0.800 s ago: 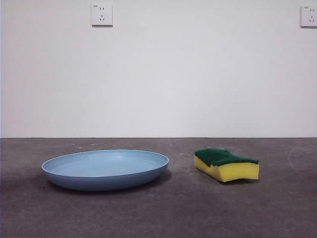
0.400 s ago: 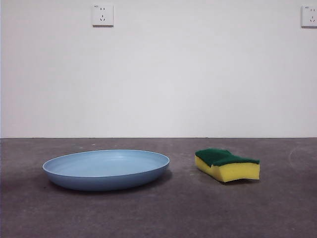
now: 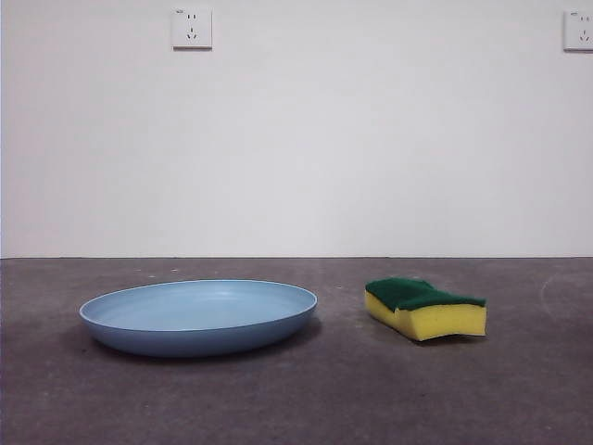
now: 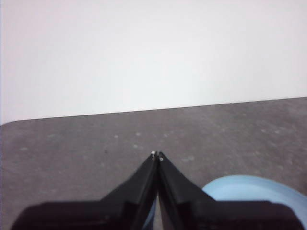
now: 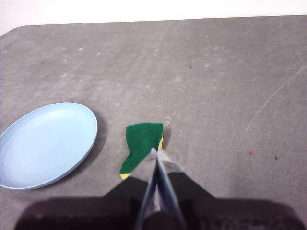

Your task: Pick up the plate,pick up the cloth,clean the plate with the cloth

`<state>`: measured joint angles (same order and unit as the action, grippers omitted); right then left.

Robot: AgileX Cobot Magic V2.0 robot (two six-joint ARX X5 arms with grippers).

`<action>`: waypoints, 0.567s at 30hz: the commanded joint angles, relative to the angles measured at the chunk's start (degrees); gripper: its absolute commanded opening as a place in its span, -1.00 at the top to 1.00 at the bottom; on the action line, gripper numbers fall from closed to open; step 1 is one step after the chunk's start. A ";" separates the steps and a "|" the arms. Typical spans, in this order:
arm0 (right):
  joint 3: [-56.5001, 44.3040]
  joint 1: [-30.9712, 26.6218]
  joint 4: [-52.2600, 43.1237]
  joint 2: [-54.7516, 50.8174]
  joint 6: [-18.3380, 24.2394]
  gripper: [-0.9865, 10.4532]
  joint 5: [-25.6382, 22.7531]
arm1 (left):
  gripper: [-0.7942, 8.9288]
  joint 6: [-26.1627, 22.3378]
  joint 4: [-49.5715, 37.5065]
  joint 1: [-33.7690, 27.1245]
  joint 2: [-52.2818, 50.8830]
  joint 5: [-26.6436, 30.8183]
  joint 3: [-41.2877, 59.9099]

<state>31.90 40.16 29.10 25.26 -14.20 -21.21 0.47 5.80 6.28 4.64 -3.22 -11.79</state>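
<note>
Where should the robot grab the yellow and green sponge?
Probably from above, squeezing the sponge's two long yellow foam sides. It lies flat on the table, green side up, apart from the plate, so nothing blocks them. The right gripper, jaws shut, would need to open first.

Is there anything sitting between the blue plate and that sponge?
No. Only bare grey table separates the plate from the sponge, clearest in the front view.

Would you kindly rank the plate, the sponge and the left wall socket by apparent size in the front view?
1. plate, by far the widest.
2. sponge.
3. wall socket, smallest, though it sits farther from the camera, so its true size is unsure.
</note>
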 commanded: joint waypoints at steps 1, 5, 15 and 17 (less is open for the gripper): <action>-0.11 0.13 -0.20 -0.15 -0.55 0.83 -0.15 | 0.84 -0.35 -1.86 -2.12 -2.78 -3.17 5.57; -0.11 0.13 -0.20 -0.15 -0.55 0.83 -0.15 | 0.84 1.27 -1.73 -3.56 -4.11 -2.89 10.21; -0.11 0.13 -0.20 -0.17 -0.55 0.83 -0.15 | 0.84 1.88 3.93 -4.20 -4.09 -2.84 11.54; -0.11 0.13 -0.17 -0.15 -0.55 0.83 -0.15 | 0.84 1.88 4.15 -4.17 -4.09 -2.89 11.54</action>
<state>31.90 40.16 29.12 25.26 -14.20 -21.21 2.00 10.17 2.31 0.69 -5.78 -0.99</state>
